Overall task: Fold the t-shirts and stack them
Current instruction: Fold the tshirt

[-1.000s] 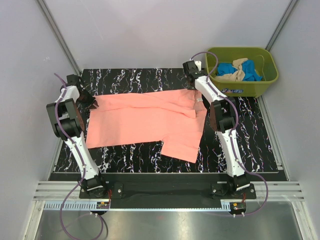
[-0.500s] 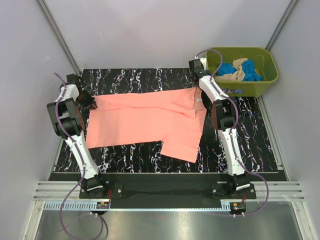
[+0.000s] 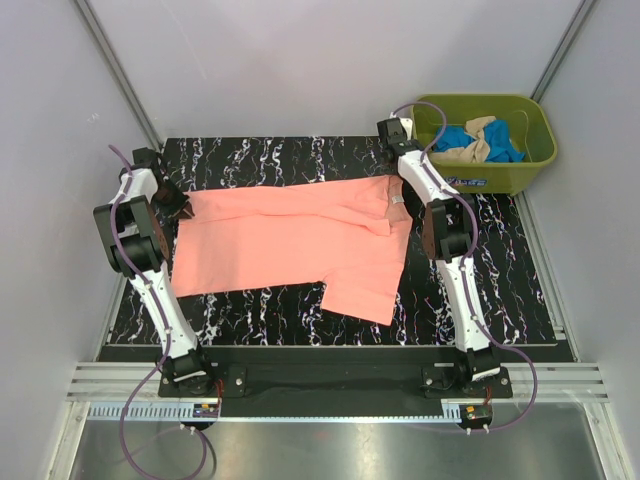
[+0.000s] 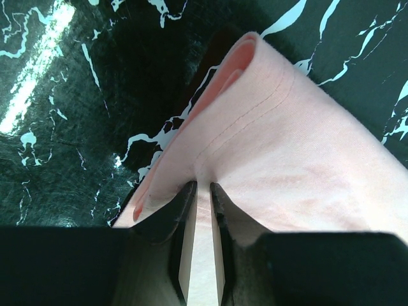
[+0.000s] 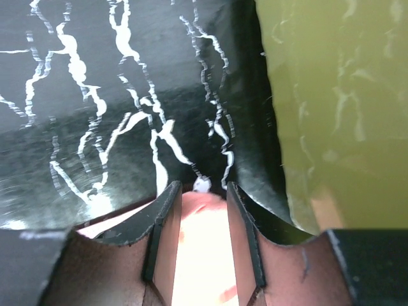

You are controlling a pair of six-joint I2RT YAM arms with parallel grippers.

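The right end effector (image 5: pixel 194 191) edges toward the tub (image 3: pixel 480 178), grip on the shirt (image 3: pixel 290 240) unclear; left end effector (image 4: pixel 201 191) is still slightly open at its edge; folding waits.

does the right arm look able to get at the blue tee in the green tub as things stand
Probably yes: the right gripper sits beside the open tub, nothing blocks the blue tee, though pink cloth shows between its fingers.

So the salmon-pink t-shirt (image 3: pixel 290 240) is spread flat over the black marbled tabletop (image 3: pixel 260 155). The left end effector (image 3: pixel 183 207) is at its far-left corner, the right end effector (image 3: pixel 392 140) by the far-right one. Over on the far right there's a green tub (image 3: pixel 500 180) with a blue tee (image 3: pixel 455 137) and a beige tee (image 3: pixel 478 142) inside.
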